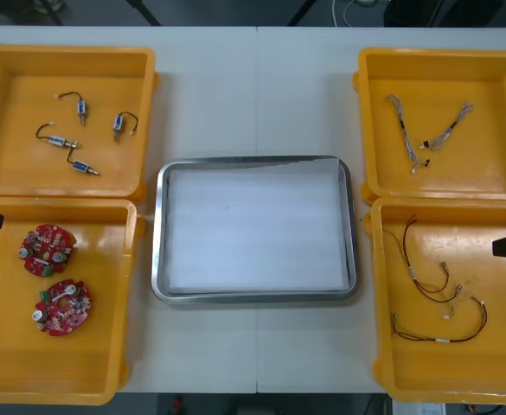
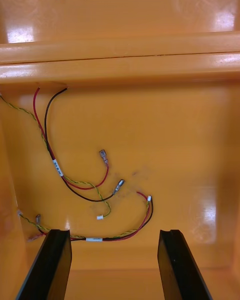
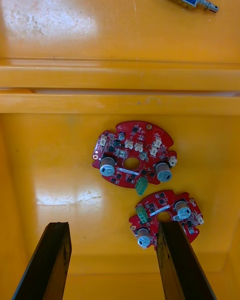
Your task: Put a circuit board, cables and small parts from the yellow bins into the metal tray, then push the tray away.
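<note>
Two round red circuit boards (image 1: 47, 249) lie in the glossy yellow bin (image 1: 80, 363) at eight o'clock from the shiny metal tray (image 1: 253, 161), near our left gripper (image 3: 112, 225), fingers (image 3: 47, 260) spread. At four o'clock, our right gripper (image 2: 114, 232), fingers spread, faces thin cables (image 2: 56, 166).

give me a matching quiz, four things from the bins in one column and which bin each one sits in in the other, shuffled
Things
1. round red circuit boards
2. small metal parts
3. twisted cables
4. red and yellow cables

Places (sides are the robot's own)
a. far right bin
b. near left bin
c. near right bin
d. far left bin

Pairs: 1-b, 2-d, 3-a, 4-c
</note>
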### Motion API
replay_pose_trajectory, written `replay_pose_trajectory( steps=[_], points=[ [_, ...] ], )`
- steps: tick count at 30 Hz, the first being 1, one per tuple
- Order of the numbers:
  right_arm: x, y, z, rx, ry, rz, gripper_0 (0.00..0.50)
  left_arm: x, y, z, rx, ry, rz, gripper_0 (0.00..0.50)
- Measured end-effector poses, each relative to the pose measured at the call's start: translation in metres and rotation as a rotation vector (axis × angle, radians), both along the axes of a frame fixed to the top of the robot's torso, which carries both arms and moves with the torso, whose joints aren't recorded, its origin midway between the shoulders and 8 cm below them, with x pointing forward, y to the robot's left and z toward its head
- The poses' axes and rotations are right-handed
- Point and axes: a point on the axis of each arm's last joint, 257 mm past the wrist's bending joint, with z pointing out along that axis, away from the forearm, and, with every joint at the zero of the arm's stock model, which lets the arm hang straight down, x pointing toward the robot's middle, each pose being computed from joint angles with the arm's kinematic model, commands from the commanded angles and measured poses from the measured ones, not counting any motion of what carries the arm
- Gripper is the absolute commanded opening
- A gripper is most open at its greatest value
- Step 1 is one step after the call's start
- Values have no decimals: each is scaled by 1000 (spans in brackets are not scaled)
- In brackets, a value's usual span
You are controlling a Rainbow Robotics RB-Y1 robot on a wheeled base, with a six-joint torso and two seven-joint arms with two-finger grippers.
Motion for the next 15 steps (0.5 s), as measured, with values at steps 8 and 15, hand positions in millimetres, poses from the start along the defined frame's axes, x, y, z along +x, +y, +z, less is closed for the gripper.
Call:
replay_pose_trajectory(
  steps=[8, 15],
  points=[
    [0, 0, 0, 0, 0, 0, 500, 0, 0, 0, 0, 0, 0, 500],
    [0, 0, 0, 0, 0, 0, 500, 0, 0, 0, 0, 0, 0, 500]
  ],
)
